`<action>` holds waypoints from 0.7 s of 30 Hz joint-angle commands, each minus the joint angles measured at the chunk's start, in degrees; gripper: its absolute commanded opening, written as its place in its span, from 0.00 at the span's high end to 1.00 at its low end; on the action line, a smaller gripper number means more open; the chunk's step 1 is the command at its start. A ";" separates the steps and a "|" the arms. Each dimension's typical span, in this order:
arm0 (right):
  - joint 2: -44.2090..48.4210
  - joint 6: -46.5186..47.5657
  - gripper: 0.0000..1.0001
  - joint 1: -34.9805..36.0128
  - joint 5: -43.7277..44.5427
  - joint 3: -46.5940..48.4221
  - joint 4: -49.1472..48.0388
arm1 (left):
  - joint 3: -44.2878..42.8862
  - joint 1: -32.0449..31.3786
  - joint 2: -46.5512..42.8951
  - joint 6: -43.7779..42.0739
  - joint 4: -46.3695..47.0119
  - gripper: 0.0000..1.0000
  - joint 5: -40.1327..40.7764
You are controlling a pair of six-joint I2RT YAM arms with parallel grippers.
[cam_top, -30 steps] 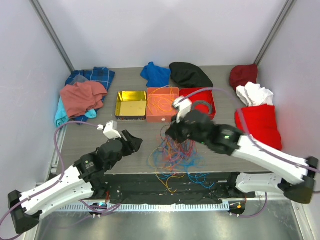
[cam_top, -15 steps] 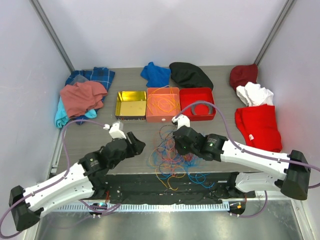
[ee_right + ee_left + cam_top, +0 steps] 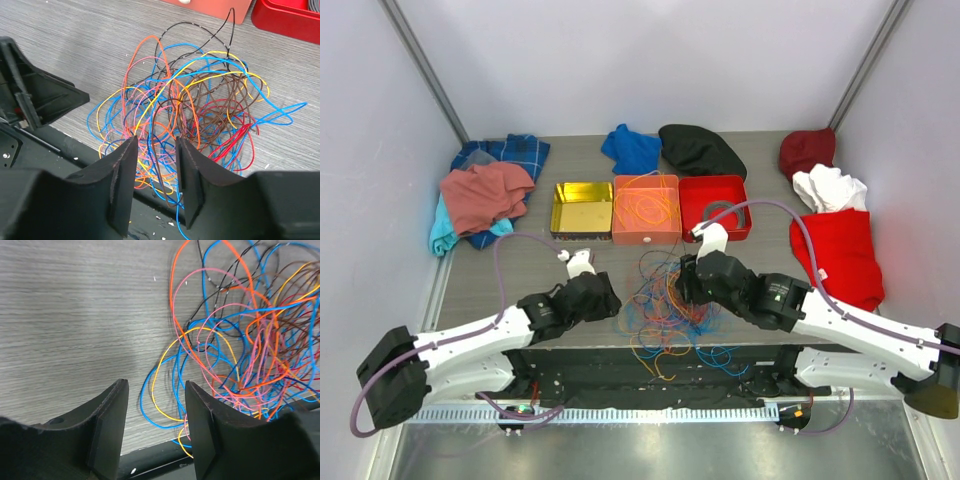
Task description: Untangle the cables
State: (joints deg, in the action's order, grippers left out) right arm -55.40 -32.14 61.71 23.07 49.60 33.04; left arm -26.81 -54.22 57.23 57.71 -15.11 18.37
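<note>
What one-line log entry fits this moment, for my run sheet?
left fingers: open, empty, beside cables | right fingers: open, over cables | cables: one tangled heap

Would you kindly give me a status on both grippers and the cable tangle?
Left gripper open, empty, beside the cables. Right gripper open over them, gripping none. Cables one tangled heap, nothing on top.

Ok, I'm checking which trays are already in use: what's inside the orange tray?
Thin orange cables lie in loose loops inside the orange tray, covering much of its floor. Whether anything else lies under them cannot be seen.
</note>
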 commanded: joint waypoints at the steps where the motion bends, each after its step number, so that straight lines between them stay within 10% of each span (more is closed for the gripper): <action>1: -0.50 -0.91 0.61 0.16 -0.21 -0.65 -2.71 | -0.70 -0.36 1.83 -1.37 7.11 0.47 -2.02; 21: -6.74 -0.64 0.62 0.25 0.48 -3.46 -4.03 | 0.18 -0.72 -0.19 -2.34 8.96 0.47 -2.46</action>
State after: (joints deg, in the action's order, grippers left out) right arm -62.24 -32.23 61.71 21.76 46.50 31.11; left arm -26.85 -54.76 58.89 56.21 -8.54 15.79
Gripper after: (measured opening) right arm 0.386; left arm 0.525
